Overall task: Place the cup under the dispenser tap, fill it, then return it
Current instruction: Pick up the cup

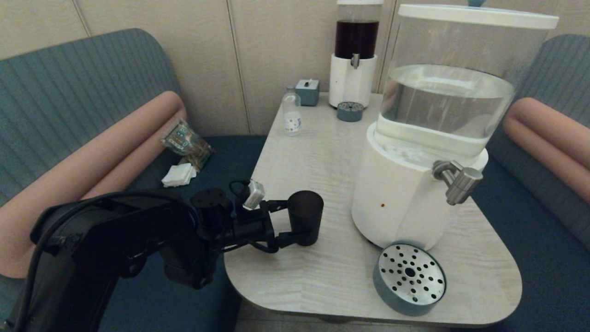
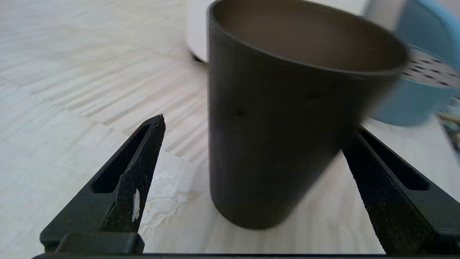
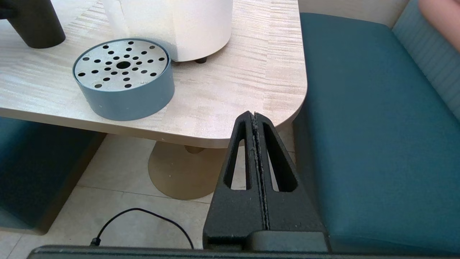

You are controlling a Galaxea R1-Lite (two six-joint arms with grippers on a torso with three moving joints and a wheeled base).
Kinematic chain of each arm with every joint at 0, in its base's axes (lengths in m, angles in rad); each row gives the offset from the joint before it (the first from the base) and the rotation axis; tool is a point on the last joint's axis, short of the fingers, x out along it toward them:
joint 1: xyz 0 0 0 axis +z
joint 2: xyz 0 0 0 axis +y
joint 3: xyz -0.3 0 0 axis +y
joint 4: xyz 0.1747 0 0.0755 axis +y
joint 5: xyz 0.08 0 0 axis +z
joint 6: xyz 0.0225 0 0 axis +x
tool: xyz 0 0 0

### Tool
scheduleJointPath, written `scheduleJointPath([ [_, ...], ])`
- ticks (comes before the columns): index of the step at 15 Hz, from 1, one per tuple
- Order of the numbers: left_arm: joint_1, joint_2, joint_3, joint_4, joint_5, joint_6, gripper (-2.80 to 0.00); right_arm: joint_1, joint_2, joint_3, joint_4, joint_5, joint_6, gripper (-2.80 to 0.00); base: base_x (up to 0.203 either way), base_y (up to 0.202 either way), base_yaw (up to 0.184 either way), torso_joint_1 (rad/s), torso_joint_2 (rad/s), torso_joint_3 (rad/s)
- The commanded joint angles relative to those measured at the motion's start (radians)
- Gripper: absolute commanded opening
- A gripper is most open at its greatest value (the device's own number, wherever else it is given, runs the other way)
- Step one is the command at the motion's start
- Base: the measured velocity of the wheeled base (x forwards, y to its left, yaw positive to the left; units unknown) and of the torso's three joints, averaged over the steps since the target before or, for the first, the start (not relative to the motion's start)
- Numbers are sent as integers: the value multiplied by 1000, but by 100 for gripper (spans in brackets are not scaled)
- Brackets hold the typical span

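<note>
The dark smoky cup (image 1: pixel 305 216) stands on the table left of the big white dispenser (image 1: pixel 396 203). My left gripper (image 1: pixel 292 222) reaches in from the left and is open, one finger on each side of the cup. In the left wrist view the cup (image 2: pixel 284 126) fills the space between the fingers; one finger (image 2: pixel 138 172) stands clear of it and the other is close against its wall. The metal tap (image 1: pixel 458 182) juts out on the dispenser's right side, well away from the cup. My right gripper (image 3: pixel 254 115) hangs shut below the table's near right corner.
A round blue drip tray (image 1: pixel 410 279) with a perforated metal top lies in front of the dispenser, left of the tap. A narrow dispenser (image 1: pixel 355 50) with dark liquid, its small tray (image 1: pixel 350 111), a clear bottle (image 1: pixel 291 113) and a grey box (image 1: pixel 307 91) stand at the back. Benches flank the table.
</note>
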Motion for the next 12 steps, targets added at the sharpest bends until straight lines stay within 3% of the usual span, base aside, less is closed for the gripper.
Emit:
scheduleJointPath([
  [1,-23,5,3,-8,43,-7,0,0,-1,1,0,1,-1,-280,0,0,0,0,0,0],
  [12,-49,11,-12,-8,92,-34,0,0,-1,0,0,1,-1,-280,0,0,0,0,0,0],
])
